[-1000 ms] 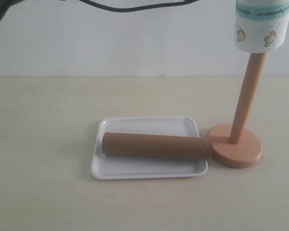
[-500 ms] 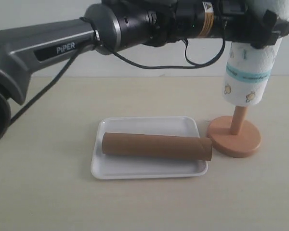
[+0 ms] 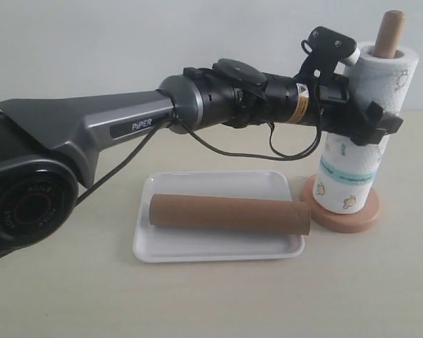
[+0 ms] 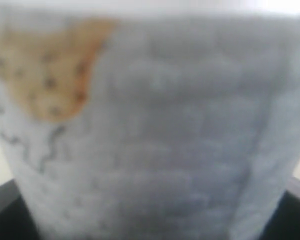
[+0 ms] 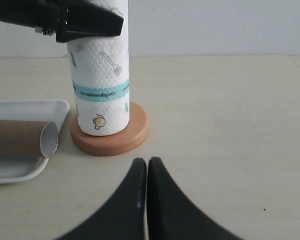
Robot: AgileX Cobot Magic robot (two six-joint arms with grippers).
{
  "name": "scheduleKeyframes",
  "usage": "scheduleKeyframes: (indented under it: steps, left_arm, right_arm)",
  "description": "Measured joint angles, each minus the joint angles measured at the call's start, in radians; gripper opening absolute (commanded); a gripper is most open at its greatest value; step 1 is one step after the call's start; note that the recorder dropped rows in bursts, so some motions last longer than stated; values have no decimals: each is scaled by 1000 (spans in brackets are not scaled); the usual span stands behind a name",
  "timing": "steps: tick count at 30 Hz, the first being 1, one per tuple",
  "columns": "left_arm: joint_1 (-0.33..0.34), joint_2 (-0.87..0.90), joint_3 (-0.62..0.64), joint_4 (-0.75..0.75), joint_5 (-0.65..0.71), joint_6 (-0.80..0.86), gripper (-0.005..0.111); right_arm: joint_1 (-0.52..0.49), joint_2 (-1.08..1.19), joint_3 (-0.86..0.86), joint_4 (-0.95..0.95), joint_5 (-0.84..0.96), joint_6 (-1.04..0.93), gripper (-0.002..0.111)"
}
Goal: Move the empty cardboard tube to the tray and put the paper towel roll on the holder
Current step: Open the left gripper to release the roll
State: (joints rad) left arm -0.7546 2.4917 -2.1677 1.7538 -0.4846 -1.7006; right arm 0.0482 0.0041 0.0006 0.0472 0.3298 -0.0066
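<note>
Bench space on the left is taken up by the long gray left arm, which reaches across toward the right. A second ago this arm was almost out of sight.

Next comes the white tray. The empty cardboard tube lies flat in it, on its side. Its right end sticks out a little past the tray's edge, just beside the round foot of the holder. Tube and tray have not moved.

Farther right is the left claw. It is spread wide, with a finger on each side of the paper towel roll, and it holds the roll near its upper half. The left wrist view is filled with blurry white paper.

The roll is the big change. Half a second ago it hung partway down the stick, with bare stick showing under it. Now it is all the way down. Its bottom sits on the round wooden foot, and the rounded tip of the stick pokes out of the top. The roll stands upright.

The right claw is low over the bench, well apart from the holder. Its two black fingers are pressed together and hold nothing.
</note>
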Motion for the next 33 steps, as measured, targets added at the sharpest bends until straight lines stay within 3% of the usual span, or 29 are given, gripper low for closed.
scheduleKeyframes:
  steps: [2, 7, 10, 21, 28, 33]
  left_arm:
    - [0, 4, -4, -3, -11, 8, 27]
    - [0, 5, -5, -1, -25, 3, 75]
    - [4, 5, -5, -1, -30, -31, 90]
    - [12, 14, -5, -55, -147, -61, 92]
    - [56, 14, -5, -66, -293, -34, 92]
    - [82, 6, -5, -55, -323, -23, 92]
  right_arm:
    - [0, 0, 0, 0, 0, 0, 0]
    - [0, 0, 0, 0, 0, 0, 0]
    - [0, 0, 0, 0, 0, 0, 0]
    - [0, 0, 0, 0, 0, 0, 0]
    - [0, 0, 0, 0, 0, 0, 0]
    - [0, 0, 0, 0, 0, 0, 0]
